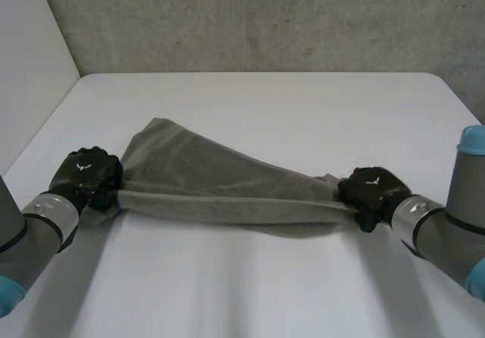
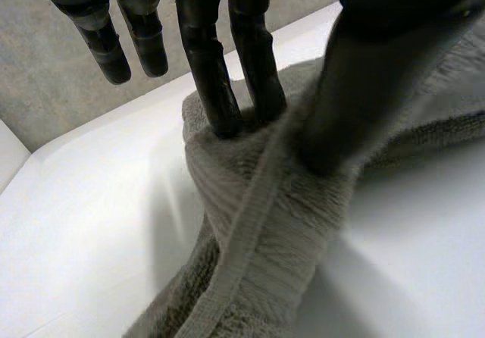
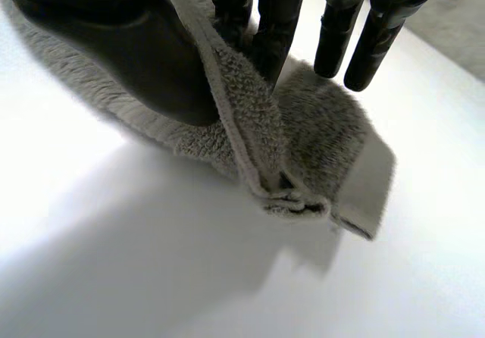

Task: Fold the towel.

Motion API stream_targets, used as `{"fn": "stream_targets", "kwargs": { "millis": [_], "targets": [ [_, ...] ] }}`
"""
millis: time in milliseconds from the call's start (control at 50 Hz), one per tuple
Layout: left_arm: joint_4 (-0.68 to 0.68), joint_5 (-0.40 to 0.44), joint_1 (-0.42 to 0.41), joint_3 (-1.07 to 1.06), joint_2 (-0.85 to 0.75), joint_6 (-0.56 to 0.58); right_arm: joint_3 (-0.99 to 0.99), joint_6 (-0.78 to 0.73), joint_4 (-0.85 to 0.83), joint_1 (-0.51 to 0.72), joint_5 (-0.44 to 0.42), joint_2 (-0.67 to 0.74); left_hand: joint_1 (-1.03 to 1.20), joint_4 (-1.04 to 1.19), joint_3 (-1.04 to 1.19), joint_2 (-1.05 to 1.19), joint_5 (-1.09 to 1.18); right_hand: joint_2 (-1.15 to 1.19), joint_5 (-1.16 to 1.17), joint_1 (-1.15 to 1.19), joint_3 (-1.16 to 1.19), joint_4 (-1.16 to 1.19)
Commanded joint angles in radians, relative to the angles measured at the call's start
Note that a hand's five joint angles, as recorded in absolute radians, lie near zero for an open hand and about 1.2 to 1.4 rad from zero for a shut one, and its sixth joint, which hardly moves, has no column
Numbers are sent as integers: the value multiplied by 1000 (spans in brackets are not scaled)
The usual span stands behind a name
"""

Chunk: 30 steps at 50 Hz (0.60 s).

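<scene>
Nearest the camera are the two arms, and at their ends the left robot hand (image 1: 89, 175) and the right robot hand (image 1: 371, 188) each grip one end of the grey towel (image 1: 204, 179). In the left wrist view, two fingers (image 2: 220, 95) pinch a bunched corner of the towel against the thumb (image 2: 364, 88), while the other fingers hang straight and free. In the right wrist view the hemmed edge runs up between the thumb (image 3: 136, 50) and fingers (image 3: 261, 27), so this robot hand is clamped on the cloth too, with the corner bunched in layers just below it. The towel's near edge is stretched fairly taut between the two, and the rest trails away from it onto the worktop (image 1: 265, 103), rising to a point at the far left. By my reading the fold is only begun. The edge is secured at both ends, but no neat doubled layer lies flat yet, so carrying the edge over, laying it down and smoothing it all remain. The worktop is plain white and bare around the towel. A rough grey concrete wall (image 1: 265, 20) stands behind it, and a pale panel (image 1: 30, 50) closes the left side.
</scene>
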Motion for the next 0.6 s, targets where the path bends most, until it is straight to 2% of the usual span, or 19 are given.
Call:
{"fn": "stream_targets", "kwargs": {
  "millis": [20,100,280,500,560,600],
  "targets": [
    [7,-5,0,-20,-2,6,6,0,2,-20,-11,-81,-161,-66,-58,-158,-165,73,55,58,-53,-76],
    [14,-5,-1,-37,-17,11,12,2,7,-23,-37,-92,-167,-66,-58,-164,-171,73,55,58,-53,-76],
    [10,3,-6,-37,-34,9,21,0,13,-25,-38,-90,-164,-66,-58,-161,-168,73,55,58,-53,-76],
    [13,3,-21,-103,18,9,27,0,11,-14,-43,-77,-184,-66,-58,-181,-189,73,55,58,-53,-76],
    [13,3,-24,-103,9,11,27,0,11,-16,-41,-77,-123,-66,-58,-120,-127,73,55,58,-53,-76],
    [13,4,-26,-95,-10,15,24,-1,19,-23,-38,-81,266,-66,-58,269,261,73,55,58,-53,-76]
  ]
}}
